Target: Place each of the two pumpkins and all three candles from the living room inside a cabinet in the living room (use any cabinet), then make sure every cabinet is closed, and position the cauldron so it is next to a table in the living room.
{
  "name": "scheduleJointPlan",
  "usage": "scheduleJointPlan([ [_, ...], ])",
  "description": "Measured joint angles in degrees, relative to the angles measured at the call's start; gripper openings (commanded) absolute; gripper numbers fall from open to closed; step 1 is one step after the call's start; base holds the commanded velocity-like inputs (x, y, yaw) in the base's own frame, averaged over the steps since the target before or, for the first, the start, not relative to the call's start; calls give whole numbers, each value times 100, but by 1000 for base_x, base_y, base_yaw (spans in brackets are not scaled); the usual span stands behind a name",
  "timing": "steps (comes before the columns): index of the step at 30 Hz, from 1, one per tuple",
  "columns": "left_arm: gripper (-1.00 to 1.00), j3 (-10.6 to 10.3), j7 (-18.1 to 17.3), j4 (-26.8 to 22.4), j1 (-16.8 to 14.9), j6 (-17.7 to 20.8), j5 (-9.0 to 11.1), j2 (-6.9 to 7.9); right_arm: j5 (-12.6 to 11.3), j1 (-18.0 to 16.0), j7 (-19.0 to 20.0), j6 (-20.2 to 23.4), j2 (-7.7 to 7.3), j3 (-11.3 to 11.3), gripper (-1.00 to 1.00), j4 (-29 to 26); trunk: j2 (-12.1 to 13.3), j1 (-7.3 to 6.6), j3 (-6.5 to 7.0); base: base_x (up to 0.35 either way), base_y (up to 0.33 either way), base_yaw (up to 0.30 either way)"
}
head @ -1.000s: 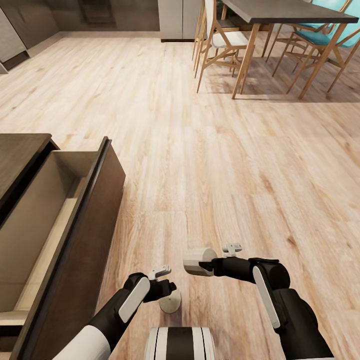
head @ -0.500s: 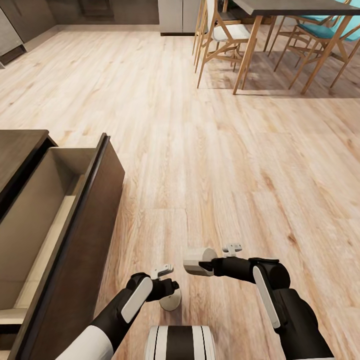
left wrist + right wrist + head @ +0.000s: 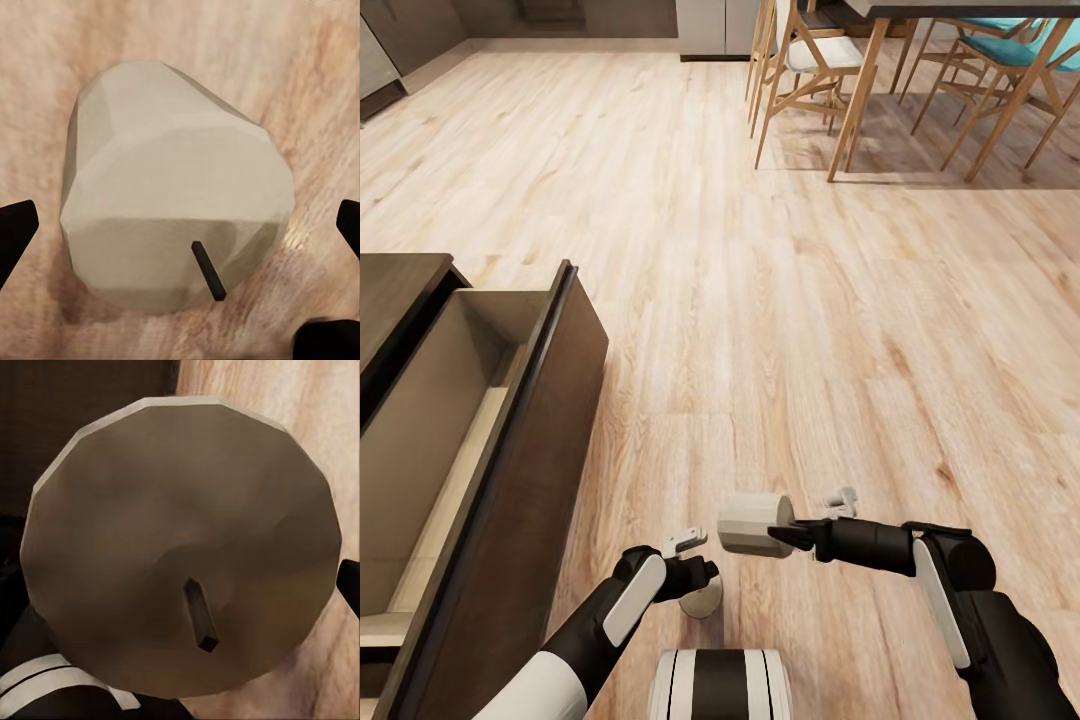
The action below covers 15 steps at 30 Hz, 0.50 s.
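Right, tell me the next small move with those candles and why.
Probably carry the right gripper leftward over the open drawer of the cabinet and release there. It grips a candle on its side above the floor, the left gripper is open over another candle, and the drawer's pale inside looks empty.

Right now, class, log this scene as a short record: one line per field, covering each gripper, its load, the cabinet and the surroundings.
left gripper: open over candle, low above the floor
right gripper: shut on second candle, held on its side
cabinet: at robot's left, drawer pulled open, visible pale inside looks bare
dining table and chairs: far side of room
pumpkins: not logged
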Motion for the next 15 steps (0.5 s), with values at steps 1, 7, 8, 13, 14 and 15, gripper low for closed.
scheduleJointPlan([
  [1, 100, 0, 0, 0, 0, 0, -1, -2, 14, 2, 132, -6, -15, -76, -100, -1, 0, 0, 0, 0, 0, 0],
  [7, 100, 0, 0, 0, 0, 0, 4, -5, 25, 5, 373, -12, -40, -214, -100, -2, 0, 0, 0, 0, 0, 0],
  [8, 100, 0, 0, 0, 0, 0, 5, -5, 25, 5, 382, -12, -42, -218, -100, -2, 0, 0, 0, 0, 0, 0],
  [13, 100, 0, -2, -2, -1, 0, 5, -5, 30, 5, 546, -12, -42, -215, -100, 5, 0, 0, 0, 0, 0, 0],
  [14, 100, 0, -1, -4, 0, 0, 5, -5, 24, 5, 562, -8, -41, -212, -100, 8, 0, 0, 0, 0, 0, 0],
  [15, 100, 0, -1, -6, 0, 0, 4, -5, 25, 5, 572, -8, -41, -211, -100, 11, 0, 0, 0, 0, 0, 0],
])
